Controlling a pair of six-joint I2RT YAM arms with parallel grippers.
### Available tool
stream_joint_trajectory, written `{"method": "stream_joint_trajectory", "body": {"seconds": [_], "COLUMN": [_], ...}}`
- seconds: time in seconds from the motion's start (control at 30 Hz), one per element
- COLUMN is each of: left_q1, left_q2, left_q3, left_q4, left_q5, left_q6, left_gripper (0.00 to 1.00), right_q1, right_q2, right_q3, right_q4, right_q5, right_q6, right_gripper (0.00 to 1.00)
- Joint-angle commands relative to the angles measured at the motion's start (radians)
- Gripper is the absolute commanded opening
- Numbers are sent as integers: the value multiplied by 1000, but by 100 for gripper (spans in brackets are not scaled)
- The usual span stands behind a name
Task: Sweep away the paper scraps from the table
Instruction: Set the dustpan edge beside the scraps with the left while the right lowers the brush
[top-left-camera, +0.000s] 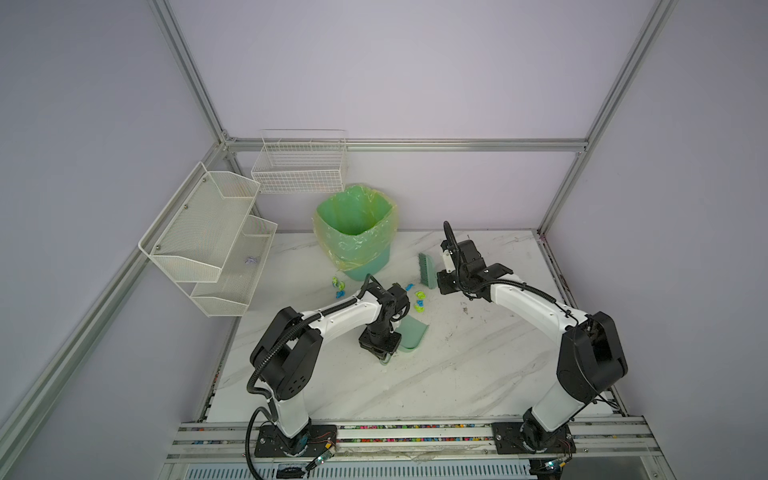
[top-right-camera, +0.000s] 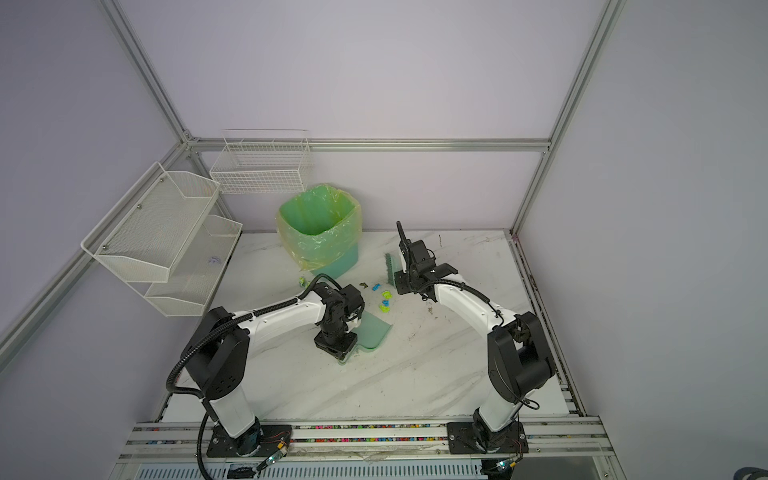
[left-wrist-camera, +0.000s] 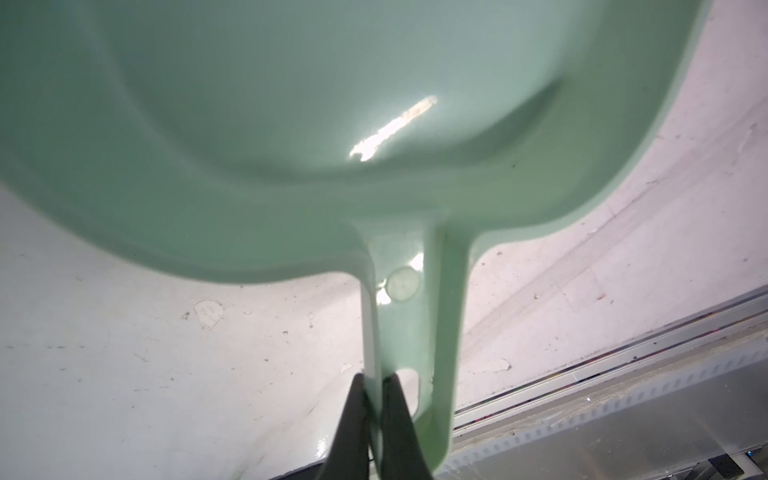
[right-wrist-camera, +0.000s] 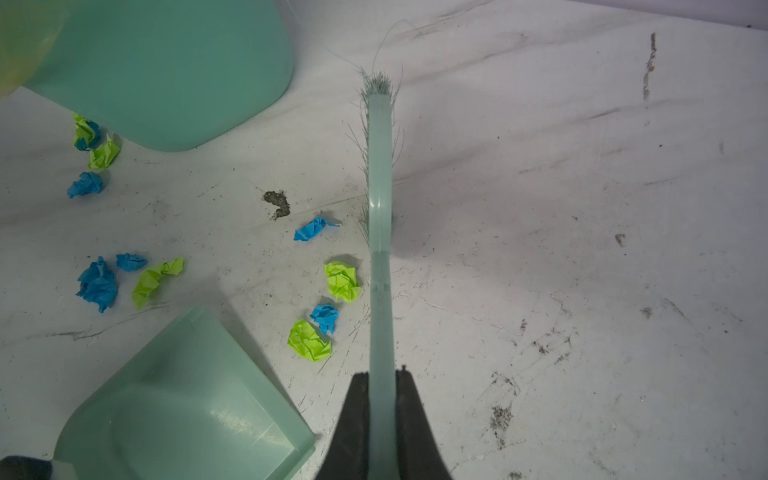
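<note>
Several blue and lime-green paper scraps lie on the white marble table, between the brush and the dustpan. In both top views they show as small bright bits. My right gripper is shut on the handle of a pale green brush, whose bristles are above the table just right of the scraps. My left gripper is shut on one wall of the handle of the mint-green dustpan. The dustpan's mouth faces the scraps.
A green bin with a yellowish liner stands at the back, with more scraps at its foot. A dark brownish speck lies among the scraps. White mesh shelves and a wire basket hang at left. An aluminium rail runs along the front.
</note>
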Motion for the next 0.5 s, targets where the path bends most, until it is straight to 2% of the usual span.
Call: {"method": "stream_joint_trajectory", "body": {"seconds": [0.0, 0.47], "left_q1": [1, 60], "left_q2": [11, 56], "left_q3": [81, 127], "left_q4": [-6, -4], "left_q5": [19, 31], "left_q6": [16, 52], "left_gripper": [0, 0], "right_q1": [2, 42], "right_q2": [-64, -133], "right_q3": [-39, -145], "right_q4": [2, 31], "right_q5": [-37, -110], "right_q6": [-3, 14], "right_gripper": [0, 0]}}
